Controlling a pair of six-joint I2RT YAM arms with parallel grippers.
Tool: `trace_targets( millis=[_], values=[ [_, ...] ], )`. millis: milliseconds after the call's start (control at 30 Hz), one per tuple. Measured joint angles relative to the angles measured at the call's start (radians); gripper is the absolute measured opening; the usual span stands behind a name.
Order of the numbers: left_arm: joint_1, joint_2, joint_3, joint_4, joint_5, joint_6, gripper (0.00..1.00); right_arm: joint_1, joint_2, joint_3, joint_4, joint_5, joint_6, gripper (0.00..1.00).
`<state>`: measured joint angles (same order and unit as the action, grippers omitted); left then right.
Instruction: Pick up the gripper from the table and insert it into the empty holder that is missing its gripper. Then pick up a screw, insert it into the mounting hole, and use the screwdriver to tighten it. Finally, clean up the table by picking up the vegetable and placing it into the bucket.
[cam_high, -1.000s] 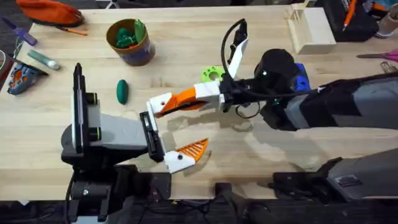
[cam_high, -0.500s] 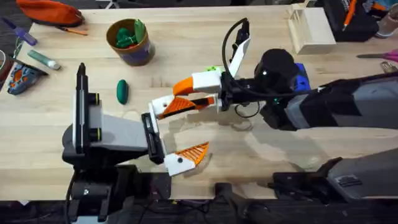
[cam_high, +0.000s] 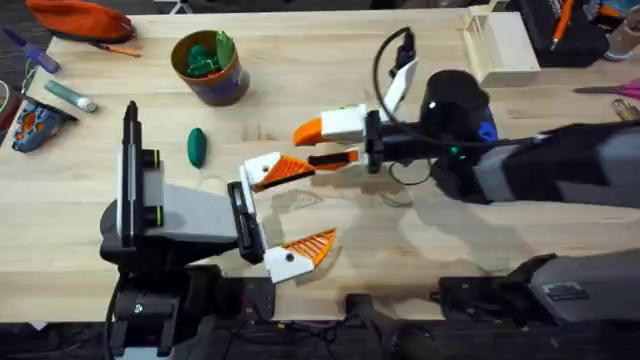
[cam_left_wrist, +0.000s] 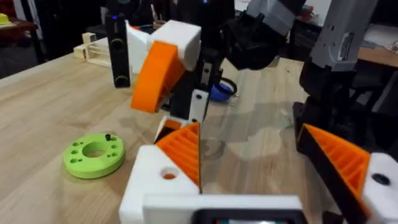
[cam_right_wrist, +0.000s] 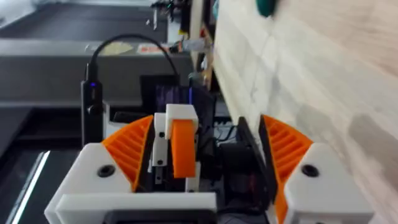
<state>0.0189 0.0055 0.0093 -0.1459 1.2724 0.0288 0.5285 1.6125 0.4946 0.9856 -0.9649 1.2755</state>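
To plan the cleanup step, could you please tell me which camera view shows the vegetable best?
The overhead view: the vegetable lies whole on the table, apart from the bucket. The right wrist view catches just a cropped green edge of it.

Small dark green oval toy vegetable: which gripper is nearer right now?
Left. The left gripper sits just right of the small dark green oval toy vegetable and nearer the bases; the right gripper is farther right, past the left gripper's upper finger.
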Motion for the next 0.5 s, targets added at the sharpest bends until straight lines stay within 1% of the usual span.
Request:
trace_targets(
  millis=[167,267,400,500],
  values=[
    [0.0,0.0,0.0,0.0,0.0,0.0,0.985,-0.083,-0.129,0.0,-0.218,-0.001,-0.128,0.891],
    [0.0,0.0,0.0,0.0,0.0,0.0,0.985,-0.153,-0.211,0.001,-0.397,0.0,-0.219,0.892],
    [0.0,0.0,0.0,0.0,0.0,0.0,0.987,-0.254,-0.304,0.041,-0.753,0.0,-0.381,0.892],
    [0.0,0.0,0.0,0.0,0.001,0.0,0.987,-0.32,-0.342,0.142,-1.072,0.011,-0.541,0.891]
  ],
)
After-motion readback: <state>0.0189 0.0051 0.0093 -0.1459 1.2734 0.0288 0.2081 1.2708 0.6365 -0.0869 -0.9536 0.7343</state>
